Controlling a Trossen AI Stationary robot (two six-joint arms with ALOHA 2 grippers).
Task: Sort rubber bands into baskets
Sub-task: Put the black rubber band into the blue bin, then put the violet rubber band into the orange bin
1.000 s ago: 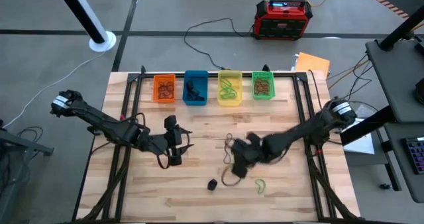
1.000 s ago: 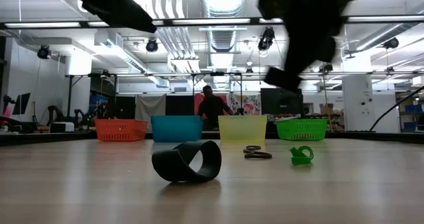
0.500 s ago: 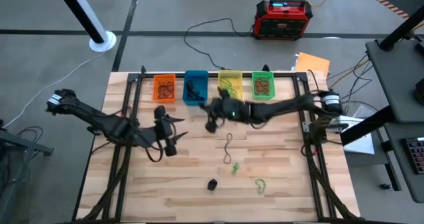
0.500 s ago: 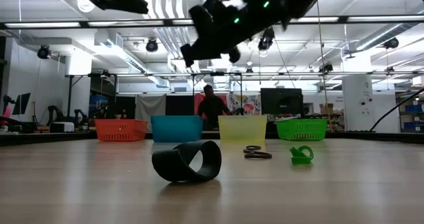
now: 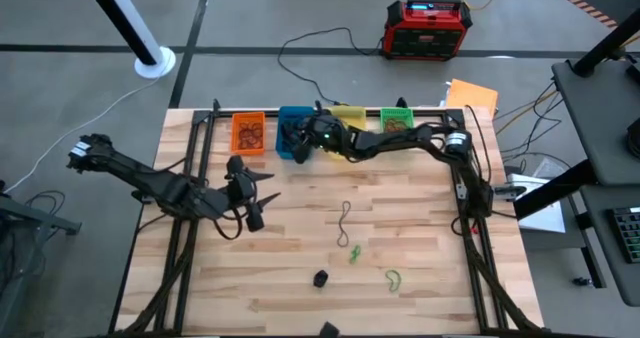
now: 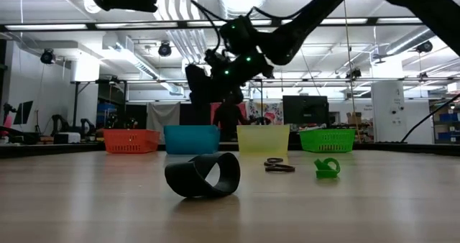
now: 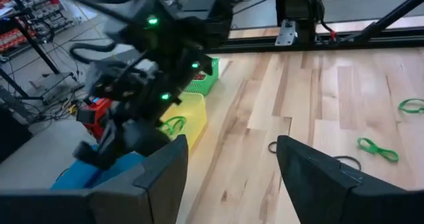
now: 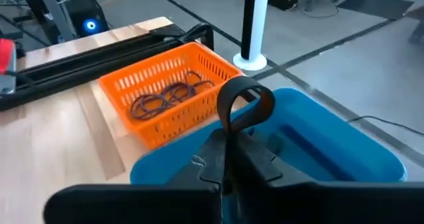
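Observation:
My right gripper [image 5: 299, 141] hangs over the blue basket [image 5: 288, 150], shut on a wide black rubber band [image 8: 246, 102]. The orange [image 5: 248, 135], yellow [image 5: 350, 150] and green [image 5: 397, 130] baskets stand in the same row along the far edge; the orange one holds brown bands [image 8: 163, 101]. My left gripper [image 5: 252, 200] is open and empty above the table's left middle. A brown band [image 5: 344, 218], two green bands [image 5: 354, 253] [image 5: 392, 278] and a black band [image 5: 320, 278] lie on the table. My right gripper pinches the black band's lower end [image 8: 231, 127] between its two shut fingers. The rest of the loop [image 8: 255, 95] stands out past the fingertips. The band is lifted clear, above the blue basket's open top [image 8: 311, 134].
Black frame rails run along the table's far edge [image 5: 320, 111] and both sides. A red-black box [image 5: 428, 28] and cables lie on the floor beyond the table. A person [image 6: 228, 117] stands far behind the baskets. Bare wood lies between the baskets and the loose bands.
My right gripper has risen from the loose bands in the table's middle and gone toward the far edge and left, carrying the black band, until it is over the blue basket. The green band it covered now lies in view. My left gripper has drifted slightly left.

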